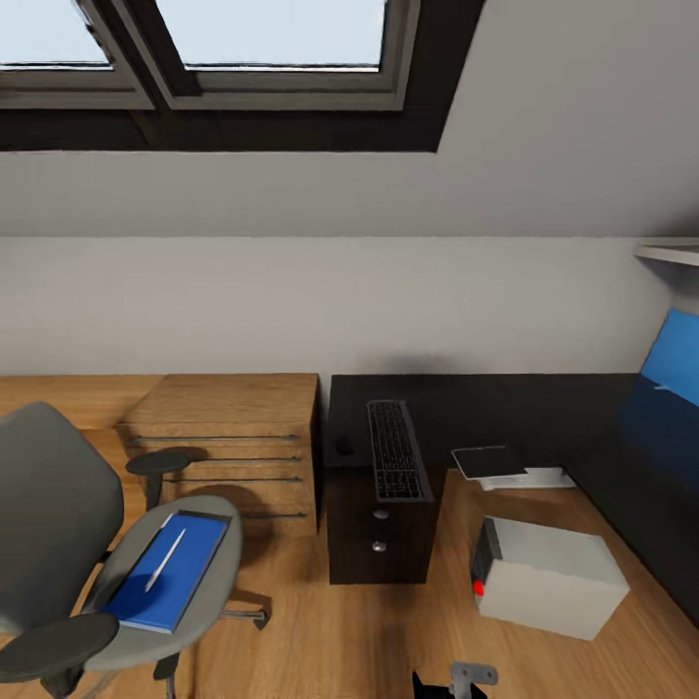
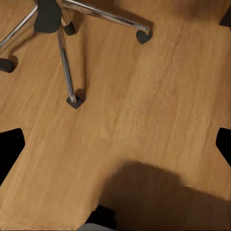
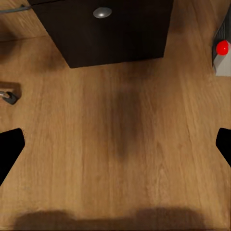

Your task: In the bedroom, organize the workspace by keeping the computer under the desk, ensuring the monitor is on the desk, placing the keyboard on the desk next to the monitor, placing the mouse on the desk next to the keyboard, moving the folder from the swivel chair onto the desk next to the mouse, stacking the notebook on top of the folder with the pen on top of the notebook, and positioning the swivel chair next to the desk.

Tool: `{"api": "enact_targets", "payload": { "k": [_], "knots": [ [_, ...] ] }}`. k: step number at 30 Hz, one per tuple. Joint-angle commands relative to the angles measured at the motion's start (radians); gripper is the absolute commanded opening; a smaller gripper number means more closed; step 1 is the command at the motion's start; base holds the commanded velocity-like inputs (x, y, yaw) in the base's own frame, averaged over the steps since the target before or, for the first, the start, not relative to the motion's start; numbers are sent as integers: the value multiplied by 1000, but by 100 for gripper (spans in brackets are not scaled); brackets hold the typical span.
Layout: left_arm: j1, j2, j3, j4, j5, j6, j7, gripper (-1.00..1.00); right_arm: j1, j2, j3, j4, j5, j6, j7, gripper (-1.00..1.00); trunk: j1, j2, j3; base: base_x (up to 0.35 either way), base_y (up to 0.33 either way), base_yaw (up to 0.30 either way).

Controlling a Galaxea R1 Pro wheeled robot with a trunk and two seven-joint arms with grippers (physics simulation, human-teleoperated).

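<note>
One swivel chair (image 1: 68, 544) carrying one folder (image 1: 170, 573) with a pen (image 1: 165, 560) on top; one keyboard (image 1: 396, 449) on cabinet (image 1: 379, 524); one computer (image 1: 549, 578) on floor (image 1: 340, 631). Left gripper (image 2: 115, 149) and right gripper (image 3: 115, 149) spread apart, empty.

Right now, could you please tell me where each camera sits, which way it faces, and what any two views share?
Head view: high on the robot, facing forward and down at the swivel chair, black drawer cabinet and computer.
Left wrist view: faces down at the wood floor and chair base; dark fingers at the edges.
Right wrist view: faces down at floor, cabinet front, computer's red light; fingers at edges.
Shared: head and right wrist both show cabinet and computer.
</note>
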Motion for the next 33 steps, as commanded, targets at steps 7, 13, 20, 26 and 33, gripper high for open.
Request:
{"api": "enact_targets", "payload": {
  "k": [7,13,20,26,33],
  "knots": [
    [-1,-1,-9,1,7,-4,5,100,7,5,9,2,-10,-4,4,100,-27,48,18,-246,-235,168],
    [-1,-1,-9,1,7,-4,5,100,10,9,9,2,-10,-5,4,100,-50,90,37,-234,-242,14],
    [-1,-1,-9,1,7,-4,5,100,11,10,9,2,-10,-5,4,100,-77,139,59,-245,-228,2],
    [-1,0,-9,1,7,-4,5,100,11,10,9,2,-10,-5,4,100,-100,181,77,-302,-140,0],
    [-1,0,-9,1,7,-4,5,100,11,10,9,2,-10,-5,4,100,-127,230,99,-328,-75,0]
  ]
}}
